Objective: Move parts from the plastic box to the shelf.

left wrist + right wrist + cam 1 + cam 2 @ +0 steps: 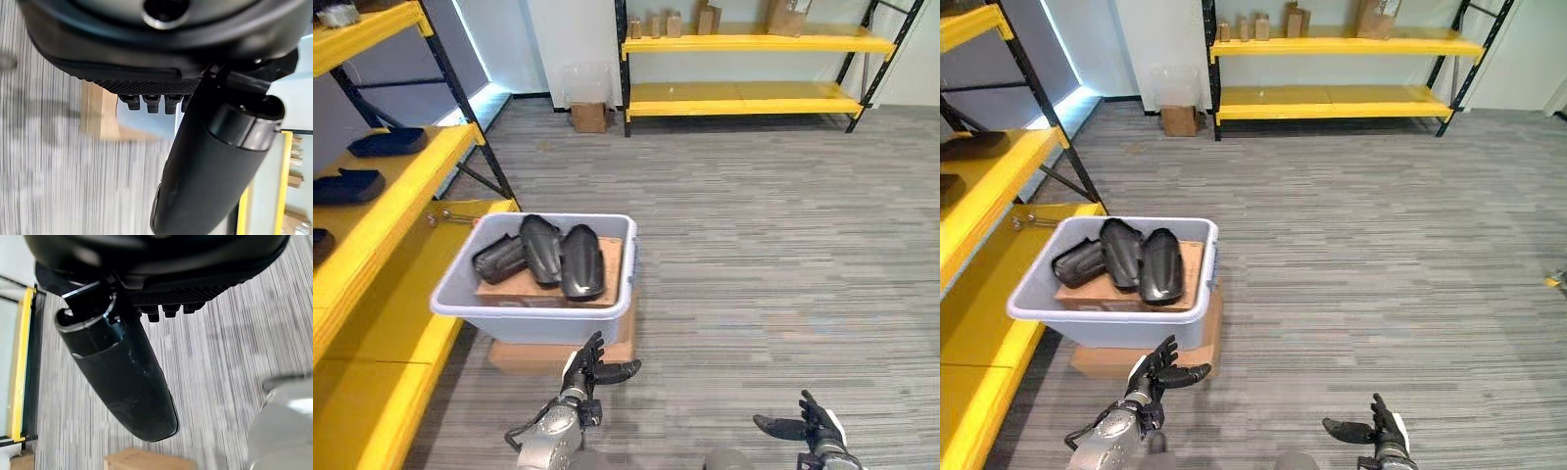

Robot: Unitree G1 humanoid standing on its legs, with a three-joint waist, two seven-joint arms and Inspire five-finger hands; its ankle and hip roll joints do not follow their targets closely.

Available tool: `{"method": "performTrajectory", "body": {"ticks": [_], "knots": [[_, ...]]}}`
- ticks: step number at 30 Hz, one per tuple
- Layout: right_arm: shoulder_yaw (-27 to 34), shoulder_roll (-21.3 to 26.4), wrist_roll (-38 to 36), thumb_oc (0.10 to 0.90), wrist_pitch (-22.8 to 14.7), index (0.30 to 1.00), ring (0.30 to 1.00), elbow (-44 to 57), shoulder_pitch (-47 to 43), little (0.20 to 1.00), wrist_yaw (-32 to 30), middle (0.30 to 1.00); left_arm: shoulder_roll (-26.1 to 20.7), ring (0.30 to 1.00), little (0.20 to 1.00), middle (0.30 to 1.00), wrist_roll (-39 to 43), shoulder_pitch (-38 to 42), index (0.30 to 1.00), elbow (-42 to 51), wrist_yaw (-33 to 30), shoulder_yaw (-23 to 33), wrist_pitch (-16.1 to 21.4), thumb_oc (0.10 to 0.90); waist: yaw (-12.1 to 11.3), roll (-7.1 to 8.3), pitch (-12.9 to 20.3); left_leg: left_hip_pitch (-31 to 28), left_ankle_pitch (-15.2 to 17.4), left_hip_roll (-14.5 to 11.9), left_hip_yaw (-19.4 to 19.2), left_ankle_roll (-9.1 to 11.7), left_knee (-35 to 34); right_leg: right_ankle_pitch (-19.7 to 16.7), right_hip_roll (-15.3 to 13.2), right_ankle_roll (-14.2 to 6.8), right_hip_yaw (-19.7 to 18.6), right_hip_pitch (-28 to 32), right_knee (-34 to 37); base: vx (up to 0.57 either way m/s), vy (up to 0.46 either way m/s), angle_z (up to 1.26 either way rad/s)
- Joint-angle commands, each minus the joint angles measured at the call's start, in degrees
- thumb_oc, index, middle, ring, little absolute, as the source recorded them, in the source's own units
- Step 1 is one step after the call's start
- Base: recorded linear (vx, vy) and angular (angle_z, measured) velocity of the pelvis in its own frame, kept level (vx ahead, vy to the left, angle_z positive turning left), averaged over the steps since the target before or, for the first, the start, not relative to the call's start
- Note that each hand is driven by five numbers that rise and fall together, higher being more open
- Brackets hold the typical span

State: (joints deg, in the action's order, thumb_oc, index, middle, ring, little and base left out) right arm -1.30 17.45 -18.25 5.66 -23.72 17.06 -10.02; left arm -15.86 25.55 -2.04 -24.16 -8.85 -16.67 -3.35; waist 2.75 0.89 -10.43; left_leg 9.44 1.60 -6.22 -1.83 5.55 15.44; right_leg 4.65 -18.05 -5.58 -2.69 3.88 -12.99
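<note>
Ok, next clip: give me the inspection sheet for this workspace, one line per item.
Surface: grey striped carpet floor; the work sits low, beside a yellow shelf.
Job's things: grey plastic box resting on a cardboard box; three black moulded parts lie in it on a brown cardboard box. More black parts already lie on the shelf levels.
Clutter: a small metal tool on the lower shelf board.
Robot hands: left robot hand open, fingers spread just in front of the box, holding nothing; right robot hand open, high over the carpet, empty.
Cables: a thin cable loops from the left robot wrist.
Surroundings: second yellow shelf by the far wall with cardboard packages; a small box on the floor beside it.
</note>
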Motion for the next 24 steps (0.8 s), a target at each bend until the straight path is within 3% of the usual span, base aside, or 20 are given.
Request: {"method": "performTrajectory", "body": {"ticks": [1,3,4,5,7,8,9,10,11,12,13,24], "knots": [[-3.52,-1.16,-0.95,0.900,-4.45,1.000,1.000,3.52,-7.03,1.000,0.91,1.000,-4.66,1.000,1.000,1.000,-1.37,0.48,1.000,8.82,-0.05,3.29,5.02,0.900,-1.23,1.52,2.66,-0.98,-3.24,-3.13,2.84,-0.58,-7.95,-4.40,0.88,-5.45,0.12,1.65,3.78,0.11,0.558,-0.05],[-4.16,-2.09,-1.28,0.900,-4.62,1.000,1.000,3.77,-8.13,1.000,0.57,1.000,-5.50,1.000,1.000,1.000,-1.37,1.24,1.000,9.25,-0.37,2.71,5.01,0.900,-0.51,1.49,2.11,-0.99,-0.97,0.82,2.13,-3.55,-7.88,-13.61,-0.53,-4.37,-1.73,-2.62,-0.40,0.10,0.661,-0.32],[-4.50,-2.39,-1.52,0.900,-4.86,1.000,1.000,4.08,-8.37,1.000,0.48,1.000,-5.59,1.000,1.000,1.000,-1.41,1.17,1.000,9.41,-0.56,2.77,4.79,0.900,-0.33,0.72,1.22,-2.10,-0.05,2.20,1.66,-5.21,-8.48,-16.35,-1.03,-2.96,-0.47,-5.27,-4.99,0.05,0.623,-0.11],[-4.76,-2.63,-1.70,0.900,-5.03,1.000,1.000,4.14,-8.78,1.000,0.47,1.000,-5.81,1.000,1.000,1.000,-1.57,1.23,1.000,9.49,-0.76,3.25,4.76,0.900,-0.33,0.15,0.00,-3.31,0.73,2.63,0.99,-6.01,-8.59,-15.77,-1.07,-2.01,1.77,-7.08,-8.58,0.07,0.603,0.31],[-5.15,-2.32,-2.04,0.900,-5.40,1.000,1.000,4.00,-8.80,1.000,0.92,1.000,-5.67,1.000,1.000,1.000,-1.48,0.42,1.000,9.50,-0.32,3.87,4.86,0.900,0.27,-1.00,-0.85,-6.34,1.23,2.88,0.16,-6.90,-10.13,-9.49,3.37,-1.20,5.97,-10.52,-12.50,0.12,0.398,-0.15],[-5.38,-2.04,-2.15,0.900,-5.51,1.000,1.000,3.92,-9.21,1.000,0.99,1.000,-5.40,1.000,1.000,1.000,-1.10,0.29,1.000,9.25,-0.21,4.25,4.94,0.900,0.04,-1.12,-1.46,-7.91,1.63,3.10,-0.49,-7.02,-11.04,-5.04,5.81,-0.64,11.13,-12.65,-10.22,0.13,0.178,-0.22],[-5.43,-1.83,-2.39,0.900,-5.59,1.000,1.000,3.74,-9.66,1.000,0.81,1.000,-5.31,1.000,1.000,1.000,-0.79,0.28,1.000,9.41,-0.19,4.49,4.88,0.900,0.03,-1.13,-1.80,-8.71,1.90,3.33,-0.64,-6.89,-11.28,-3.83,6.63,-0.84,13.05,-12.57,-7.63,0.21,0.082,-0.17],[-5.91,-1.36,-2.12,0.900,-5.81,1.000,1.000,3.57,-10.62,1.000,0.82,1.000,-4.48,1.000,1.000,1.000,-0.44,0.15,1.000,9.20,-0.05,5.21,5.12,0.900,-0.31,-0.33,-1.85,-10.57,2.80,3.87,-1.07,-6.16,-11.37,-4.09,7.87,-1.93,16.50,-13.15,0.29,0.23,-0.074,-0.40],[-6.17,-1.06,-1.57,0.900,-5.81,1.000,1.000,3.33,-10.31,1.000,0.72,1.000,-4.04,1.000,1.000,1.000,-0.98,-0.05,1.000,8.76,-0.15,5.22,5.21,0.900,-0.89,0.26,-1.78,-11.14,3.25,4.02,-1.18,-5.51,-10.49,-3.56,7.95,-1.81,17.04,-9.18,4.80,0.27,-0.126,-0.33],[-6.74,-0.80,-1.54,0.900,-5.80,1.000,1.000,2.97,-10.66,1.000,0.79,1.000,-3.28,1.000,1.000,1.000,-0.86,-0.69,1.000,8.85,0.16,5.24,5.55,0.900,-0.96,0.39,-1.06,-11.76,2.97,3.60,-1.56,-4.98,-10.64,-3.70,9.79,-1.56,14.28,-7.21,6.90,0.22,-0.163,0.06],[-6.61,-0.30,-1.09,0.900,-5.64,1.000,1.000,3.37,-10.27,1.000,1.30,1.000,-2.86,1.000,1.000,1.000,-1.08,-1.43,1.000,9.02,0.45,5.46,5.52,0.900,-1.58,0.41,0.16,-12.49,2.56,3.17,-2.31,-4.58,-11.71,-4.26,9.55,-1.54,16.07,-5.45,9.28,0.18,-0.145,0.20],[-6.55,0.07,-1.41,0.900,-5.00,1.000,1.000,3.16,-8.74,1.000,1.71,1.000,-2.12,1.000,1.000,1.000,-1.38,-2.51,1.000,8.47,0.82,5.29,4.35,0.900,-1.00,-0.91,1.84,-14.80,1.28,0.56,-2.23,-2.07,-13.92,-3.03,11.46,-0.48,15.95,-0.83,13.09,0.05,-0.100,0.02]]}}
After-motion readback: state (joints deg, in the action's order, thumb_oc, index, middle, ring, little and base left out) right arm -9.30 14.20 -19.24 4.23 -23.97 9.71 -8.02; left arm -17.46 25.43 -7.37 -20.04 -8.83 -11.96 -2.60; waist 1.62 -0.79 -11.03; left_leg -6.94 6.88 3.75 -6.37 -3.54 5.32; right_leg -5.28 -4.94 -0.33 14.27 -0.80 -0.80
